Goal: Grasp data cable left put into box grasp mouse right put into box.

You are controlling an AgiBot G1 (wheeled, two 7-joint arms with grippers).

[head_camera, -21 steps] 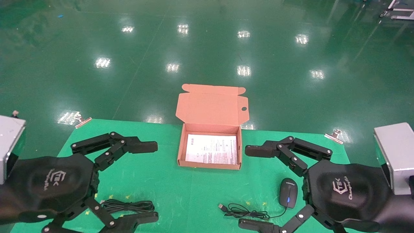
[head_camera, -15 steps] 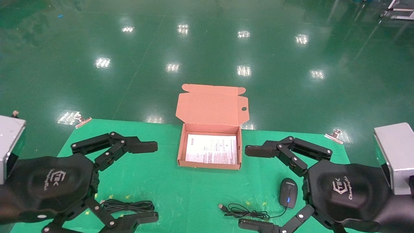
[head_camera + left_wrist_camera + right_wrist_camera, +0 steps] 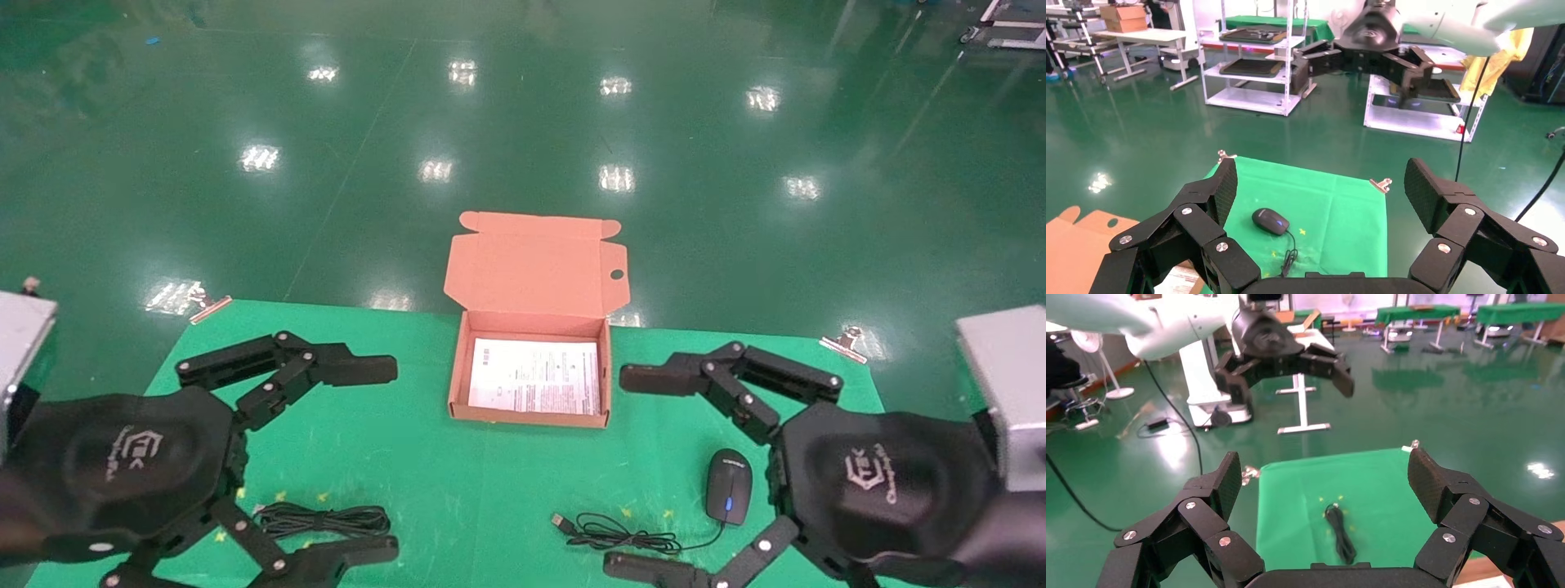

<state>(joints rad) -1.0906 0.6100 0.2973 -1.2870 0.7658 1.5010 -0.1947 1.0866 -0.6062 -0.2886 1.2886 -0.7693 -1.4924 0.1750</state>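
Hardly anything has been moved since the earlier frames: both wrists have been lowered slightly, while the table objects are unchanged. At lower left of the head view, the left gripper (image 3: 380,457) is held with its fingers spread wide, nothing between them, above the data cable (image 3: 324,519) (a black wound bundle lying on the green mat (image 3: 425,482)). At lower right, the right gripper (image 3: 633,472) is likewise splayed and empty, with the mouse (image 3: 728,486) seen just beside its palm and the thin cord (image 3: 621,535) trailed toward lower centre. The box (image 3: 531,371) is placed at centre, lid raised, a white printed sheet (image 3: 535,386) lying inside.
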